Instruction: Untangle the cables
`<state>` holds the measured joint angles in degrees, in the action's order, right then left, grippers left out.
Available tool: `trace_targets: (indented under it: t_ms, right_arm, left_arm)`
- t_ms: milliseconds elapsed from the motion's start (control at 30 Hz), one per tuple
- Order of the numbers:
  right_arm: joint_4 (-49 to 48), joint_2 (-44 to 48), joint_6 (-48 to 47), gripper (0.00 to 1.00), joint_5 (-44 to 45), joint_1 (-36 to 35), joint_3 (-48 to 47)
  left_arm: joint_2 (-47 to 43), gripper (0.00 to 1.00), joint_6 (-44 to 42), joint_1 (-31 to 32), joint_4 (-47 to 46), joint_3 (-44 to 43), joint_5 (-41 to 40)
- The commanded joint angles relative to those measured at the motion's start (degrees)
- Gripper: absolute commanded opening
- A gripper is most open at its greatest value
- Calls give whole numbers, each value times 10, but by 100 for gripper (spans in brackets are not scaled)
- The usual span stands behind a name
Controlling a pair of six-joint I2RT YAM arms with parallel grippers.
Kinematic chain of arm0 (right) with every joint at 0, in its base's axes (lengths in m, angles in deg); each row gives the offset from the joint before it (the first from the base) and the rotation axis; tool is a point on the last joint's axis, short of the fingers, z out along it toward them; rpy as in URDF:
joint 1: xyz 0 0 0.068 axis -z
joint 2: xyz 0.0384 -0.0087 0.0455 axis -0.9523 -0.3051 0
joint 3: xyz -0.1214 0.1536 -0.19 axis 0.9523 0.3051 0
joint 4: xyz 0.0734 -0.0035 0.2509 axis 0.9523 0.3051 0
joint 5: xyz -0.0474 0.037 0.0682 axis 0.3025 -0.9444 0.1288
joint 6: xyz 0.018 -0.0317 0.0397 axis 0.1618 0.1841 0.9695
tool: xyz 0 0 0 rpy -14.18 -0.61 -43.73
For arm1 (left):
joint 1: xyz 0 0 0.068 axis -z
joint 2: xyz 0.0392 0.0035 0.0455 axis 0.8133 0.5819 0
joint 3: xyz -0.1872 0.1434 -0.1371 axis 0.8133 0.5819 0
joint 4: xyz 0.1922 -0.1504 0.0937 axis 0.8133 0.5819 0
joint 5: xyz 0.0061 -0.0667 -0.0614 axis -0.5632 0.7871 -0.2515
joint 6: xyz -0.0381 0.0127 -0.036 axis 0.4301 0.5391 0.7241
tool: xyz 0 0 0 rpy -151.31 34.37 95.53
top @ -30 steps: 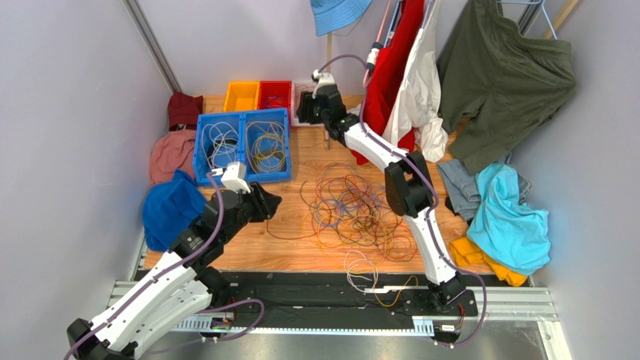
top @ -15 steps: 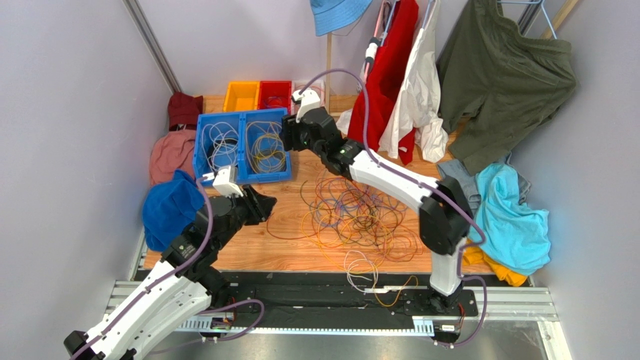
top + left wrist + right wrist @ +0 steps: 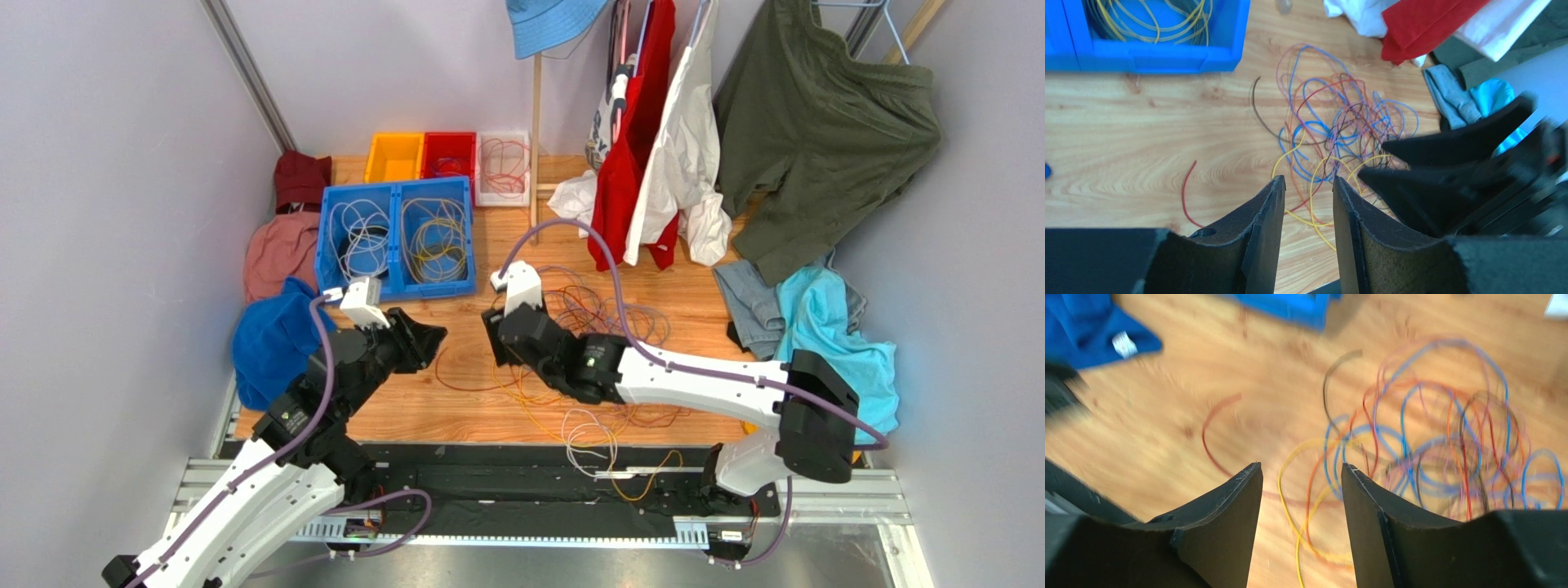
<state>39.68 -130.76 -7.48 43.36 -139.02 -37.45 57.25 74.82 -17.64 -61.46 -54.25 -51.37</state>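
The cables [image 3: 586, 328] lie as a loose tangle of orange, yellow, blue, purple and red loops on the wooden table. My left gripper [image 3: 427, 336] hovers left of the tangle, and in its wrist view it [image 3: 1309, 180] stands open with nothing between the fingers, yellow strands on the wood beyond. My right gripper [image 3: 493, 346] hangs low over the tangle's left edge, facing the left one. It [image 3: 1301, 467] is open and empty above yellow and orange loops [image 3: 1333, 478]. A single red cable [image 3: 1185, 193] lies apart on the left. The right gripper's black fingers [image 3: 1444, 168] show in the left wrist view.
A blue bin [image 3: 395, 239] holding white and yellow cables stands at the back left, with orange [image 3: 394, 157], red [image 3: 450, 152] and white [image 3: 504, 152] trays behind it. Clothes lie at both sides: a blue cloth [image 3: 275, 346], a turquoise shirt [image 3: 842, 355]. Garments hang at the back.
My right arm has swung from the back trays down to the near left edge of the tangle. The left gripper has barely shifted, and its jaws have narrowed a little.
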Motion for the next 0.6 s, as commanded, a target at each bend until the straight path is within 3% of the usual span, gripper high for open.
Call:
trace_targets:
  t_ms: [0, 133, 233, 333, 367, 567]
  right_arm:
    - [63, 73, 61, 56, 70, -8, 47]
    - [74, 101, 95, 56, 53, -8, 129]
    - [68, 109, 114, 57, 61, -7, 157]
    - [73, 106, 110, 58, 83, -4, 162]
    - [74, 107, 108, 59, 91, 1, 161]
    - [62, 120, 104, 60, 32, 79, 173]
  left_arm:
    - [20, 44, -45, 3, 16, -63, 4]
    - [64, 46, -45, 3, 31, -73, 45]
    - [74, 54, -26, 3, 29, -68, 38]
    - [69, 71, -27, 3, 25, -79, 22]
    - [70, 94, -28, 3, 31, -86, 13]
    - [74, 96, -49, 3, 74, -126, -45]
